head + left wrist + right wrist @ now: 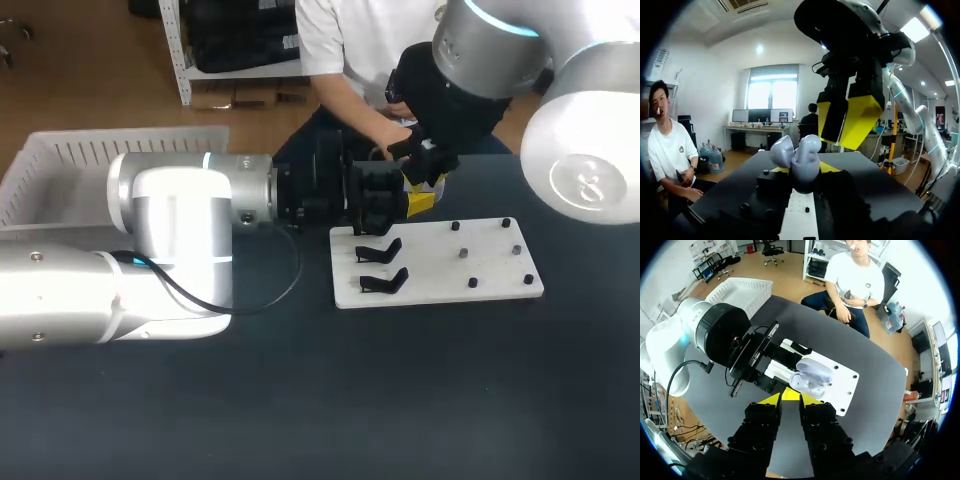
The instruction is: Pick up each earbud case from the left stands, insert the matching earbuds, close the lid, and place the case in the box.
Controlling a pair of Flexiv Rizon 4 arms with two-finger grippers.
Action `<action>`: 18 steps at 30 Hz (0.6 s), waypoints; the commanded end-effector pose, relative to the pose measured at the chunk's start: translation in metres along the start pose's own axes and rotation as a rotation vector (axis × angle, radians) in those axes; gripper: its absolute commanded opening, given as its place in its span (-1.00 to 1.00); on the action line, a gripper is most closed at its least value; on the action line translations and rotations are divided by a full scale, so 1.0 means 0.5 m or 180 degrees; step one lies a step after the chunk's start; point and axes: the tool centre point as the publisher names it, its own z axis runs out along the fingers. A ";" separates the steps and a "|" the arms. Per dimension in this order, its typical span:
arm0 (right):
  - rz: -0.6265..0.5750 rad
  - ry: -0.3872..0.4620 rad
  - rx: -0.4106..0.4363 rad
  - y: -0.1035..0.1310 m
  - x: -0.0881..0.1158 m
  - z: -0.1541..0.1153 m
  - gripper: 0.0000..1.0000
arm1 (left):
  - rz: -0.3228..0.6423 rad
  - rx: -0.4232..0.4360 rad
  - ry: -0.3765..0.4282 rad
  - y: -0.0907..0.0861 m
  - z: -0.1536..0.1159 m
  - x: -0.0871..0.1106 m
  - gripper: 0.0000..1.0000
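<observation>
Left wrist view puts the earbud case [801, 159] right between the left gripper [804, 172]'s fingers. They are clamped on its lower body from both sides, and the lid stands open. Just above and slightly beyond the case hangs the right gripper [849, 120], pointing down at it but not touching. Its yellow tips are drawn together – whether anything is pinched between them I cannot tell.

From the right wrist, the open case [809, 379] lies directly ahead of those closed tips, with its pale hollow facing up. The white stand board [842, 385] lies beneath it.

Seen from the head camera, both grippers meet over the board [440, 272]'s far-left edge, just above two black stands [380, 250]. The white box [60, 160] sits well behind the left gripper [392, 200] – beside that arm.
</observation>
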 end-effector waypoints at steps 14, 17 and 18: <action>-0.0005 -0.0143 -0.0014 -0.005 -0.041 -0.038 -0.52 | 0.0012 -0.0022 -0.0019 -0.003 0.000 0.002 -1.00; 0.0041 -0.0230 -0.0013 -0.018 -0.074 -0.037 -0.47 | 0.0012 -0.0022 -0.0019 -0.003 0.000 0.002 -1.00; 0.0107 -0.0227 -0.0067 -0.024 -0.087 -0.031 -0.47 | 0.0012 -0.0022 -0.0019 -0.003 0.000 0.002 -1.00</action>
